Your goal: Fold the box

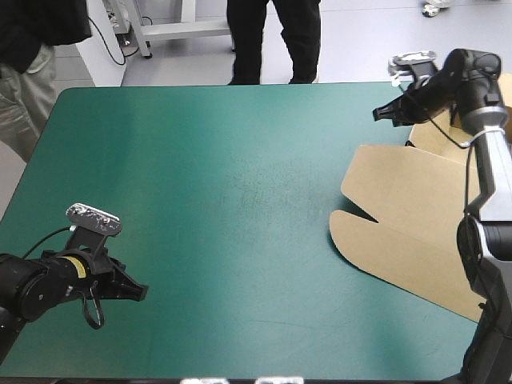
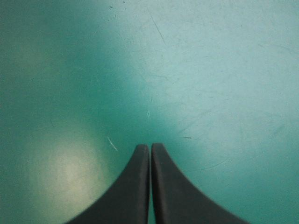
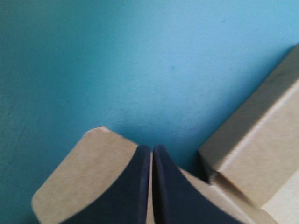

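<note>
Brown board, one box (image 1: 408, 216), lies mostly flat along the counter's (image 1: 200, 160) right edge, with a wall (image 3: 252, 158) raised at its far end. There are two claws, both clenched and grasping nothing. The right claw (image 1: 382, 114) hovers over a rounded flap (image 3: 79, 182) near the far right corner. The left claw (image 1: 138, 293) hangs low by the near left corner. Bare teal-green counter stretches wide between them.
</note>
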### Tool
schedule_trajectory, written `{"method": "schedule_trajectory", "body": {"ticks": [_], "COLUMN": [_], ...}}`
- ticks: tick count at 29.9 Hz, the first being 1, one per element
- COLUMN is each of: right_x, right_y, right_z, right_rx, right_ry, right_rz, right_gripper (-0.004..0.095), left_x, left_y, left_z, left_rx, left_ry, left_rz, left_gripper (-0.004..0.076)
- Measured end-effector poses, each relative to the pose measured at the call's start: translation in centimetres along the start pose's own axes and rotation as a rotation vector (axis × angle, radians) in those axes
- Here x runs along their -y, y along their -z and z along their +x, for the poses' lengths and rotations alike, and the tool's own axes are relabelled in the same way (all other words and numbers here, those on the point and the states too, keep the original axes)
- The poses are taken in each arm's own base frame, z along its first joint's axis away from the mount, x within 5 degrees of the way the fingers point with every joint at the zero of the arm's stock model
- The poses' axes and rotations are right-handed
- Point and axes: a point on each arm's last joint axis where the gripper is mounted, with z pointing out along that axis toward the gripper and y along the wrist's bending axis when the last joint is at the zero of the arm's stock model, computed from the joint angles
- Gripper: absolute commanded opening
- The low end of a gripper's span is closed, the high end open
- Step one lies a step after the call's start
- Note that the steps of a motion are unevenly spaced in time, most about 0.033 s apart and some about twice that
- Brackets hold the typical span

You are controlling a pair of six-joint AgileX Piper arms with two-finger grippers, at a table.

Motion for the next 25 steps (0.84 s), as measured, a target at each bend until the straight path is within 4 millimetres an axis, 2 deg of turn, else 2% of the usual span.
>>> {"method": "schedule_trajectory", "body": {"ticks": [6,10,13,17,20,25], "right_x": [-5.9,-8.8,-10.2,-10.6,-10.8,-11.4], "right_y": [0.4,2.3,4.5,6.3,8.2,10.7], "right_z": [1.1,2.3,3.8,7.0,10.1,16.8], "right_rx": [-0.047,-0.015,0.017,0.031,0.066,0.125], "right_ry": [0.121,0.171,0.187,0.165,0.155,0.125], "right_rz": [-0.048,-0.073,-0.084,-0.084,-0.076,-0.103], "right_gripper": [0.0000,0.0000,0.0000,0.0000,0.0000,0.0000], "left_x": [-0.3,-0.4,-0.4,-0.4,-0.4,-0.5], "left_y": [-0.7,-0.7,-0.7,-0.7,-0.5,0.8], "left_z": [0.2,-0.1,-0.2,-0.2,-0.1,0.6], "left_rx": [0.003,0.036,0.048,0.049,0.058,0.118], "left_ry": [-0.018,-0.027,-0.029,-0.036,-0.048,-0.052], "left_rz": [-0.032,-0.050,-0.052,-0.052,-0.053,-0.055], "left_gripper": [-0.0008,-0.0008,-0.0008,-0.0008,-0.0008,-0.0008]}}
